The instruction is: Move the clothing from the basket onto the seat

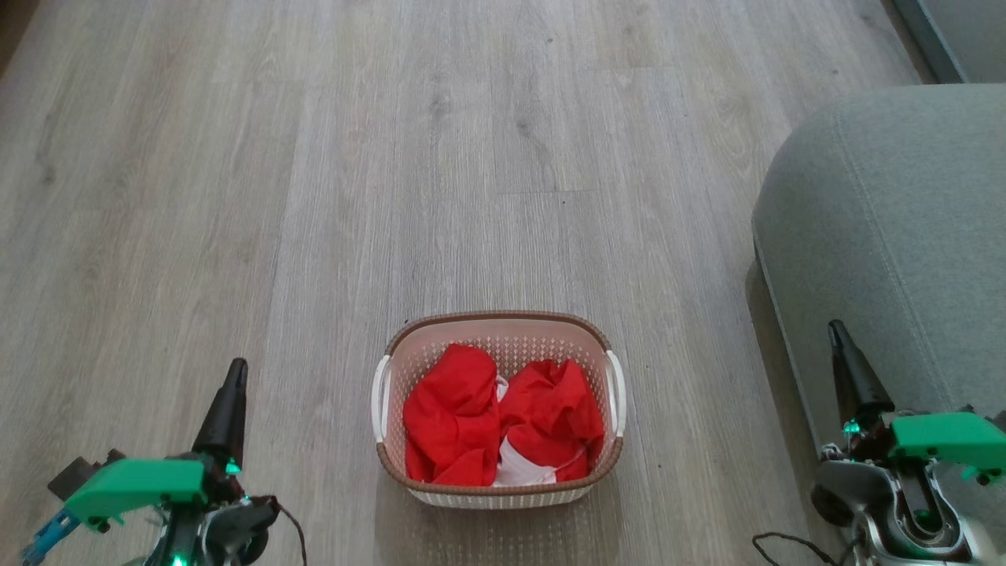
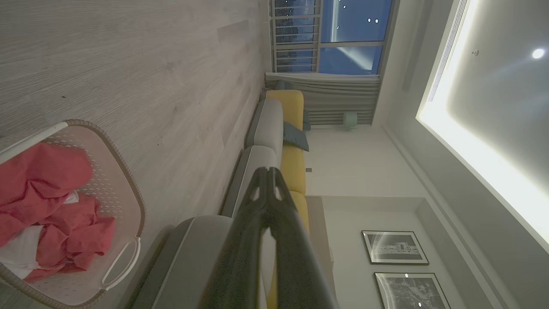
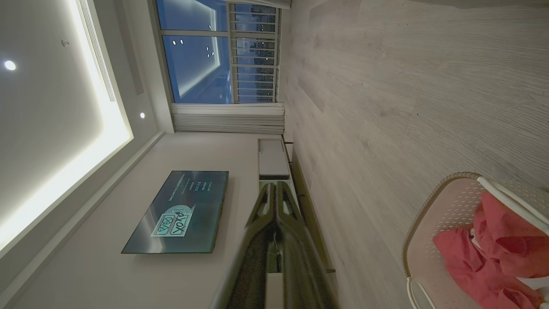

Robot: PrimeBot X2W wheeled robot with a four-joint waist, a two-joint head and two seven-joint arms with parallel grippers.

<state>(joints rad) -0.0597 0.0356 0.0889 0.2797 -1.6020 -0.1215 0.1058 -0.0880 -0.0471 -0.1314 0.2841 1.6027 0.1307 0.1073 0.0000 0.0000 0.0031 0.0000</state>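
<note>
Dark fingers of the left gripper are pressed together on nothing, and the right gripper is likewise closed and empty, close by the seat. Between them on the floor sits the basket, its long side seemingly running across, with the red clothing heaped inside. The left gripper looks slightly nearer the basket; the seat lies off to the right.

Living room, sofa, wall television
</note>
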